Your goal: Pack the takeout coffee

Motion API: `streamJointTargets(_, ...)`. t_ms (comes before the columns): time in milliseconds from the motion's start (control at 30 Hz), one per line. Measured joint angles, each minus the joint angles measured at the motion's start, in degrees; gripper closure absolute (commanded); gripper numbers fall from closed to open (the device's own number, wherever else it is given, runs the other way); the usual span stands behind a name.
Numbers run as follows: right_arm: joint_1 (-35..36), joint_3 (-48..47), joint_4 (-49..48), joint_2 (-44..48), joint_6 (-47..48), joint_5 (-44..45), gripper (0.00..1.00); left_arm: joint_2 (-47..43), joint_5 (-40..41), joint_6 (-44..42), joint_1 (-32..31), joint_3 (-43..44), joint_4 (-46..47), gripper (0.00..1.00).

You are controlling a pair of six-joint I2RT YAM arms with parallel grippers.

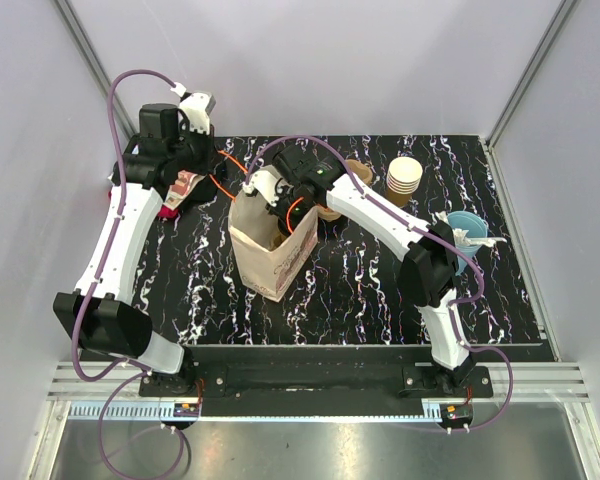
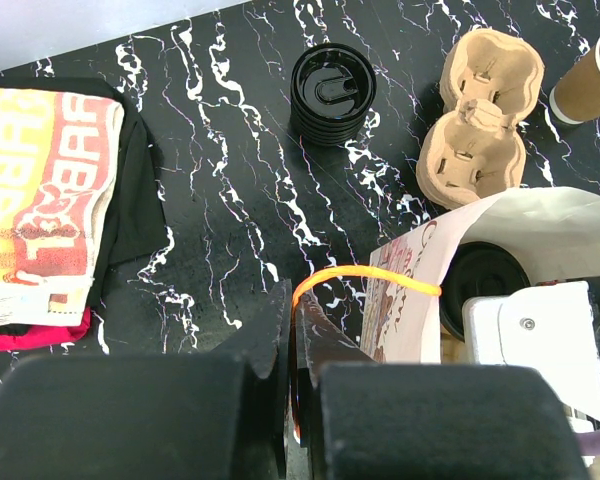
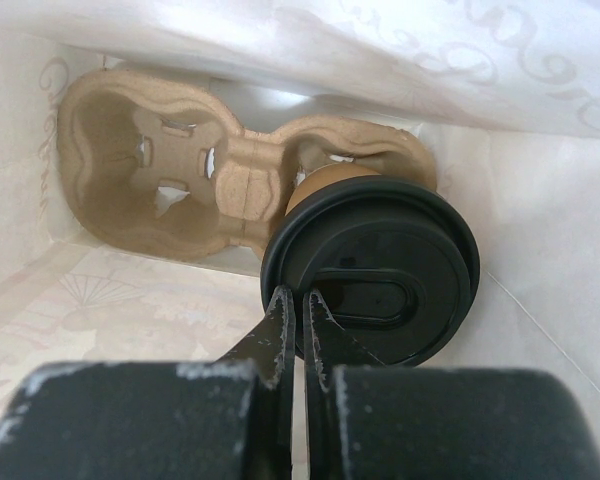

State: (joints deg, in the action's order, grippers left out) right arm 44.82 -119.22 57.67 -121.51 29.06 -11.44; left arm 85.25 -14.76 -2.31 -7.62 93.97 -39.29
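Now takeout coffee point(image 3: 330, 182) in carrier point(image 3: 160, 170), right jaws pinching lid point(image 3: 400, 250).

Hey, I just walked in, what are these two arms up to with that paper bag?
They are packing a coffee. The left fingers are shut on the orange handle of the paper bag, apparently steadying it. The right arm reaches inside, where the takeout coffee, black lid on, stands in one pocket of a cardboard carrier at the bottom. The right fingers are shut at the lid's rim; whether they grip it is unclear.
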Motion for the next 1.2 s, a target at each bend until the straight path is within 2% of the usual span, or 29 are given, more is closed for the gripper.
streamJointTargets(267,0.0,0.0,0.0,0.0,0.0,0.0,0.98,0.0,0.0,0.0,0.1,-0.4,0.0,1.0)
streamJointTargets(300,0.0,0.0,0.0,0.0,0.0,0.0,0.96,0.0,0.0,0.0,0.1,-0.4,0.0,1.0)
streamJointTargets(333,0.0,0.0,0.0,0.0,0.0,0.0,0.86,0.0,0.0,0.0,0.1,-0.5,0.1,1.0)
streamJointTargets(367,0.0,0.0,0.0,0.0,0.0,0.0,0.82,0.0,0.0,0.0,0.1,-0.5,0.0,1.0)
streamJointTargets(533,0.0,0.0,0.0,0.0,-0.3,0.1,0.65,0.0,-0.2,0.0,0.1,-0.6,0.1,1.0)
streamJointTargets(867,-0.1,-3.6,2.1,0.0,-0.5,0.0,0.39,0.0,-0.7,0.0,0.1,-0.6,0.3,1.0)
streamJointTargets(1200,-0.2,-10.3,5.1,0.0,-0.8,-0.2,0.19,0.0,-1.7,0.0,0.1,-0.6,0.4,1.0)
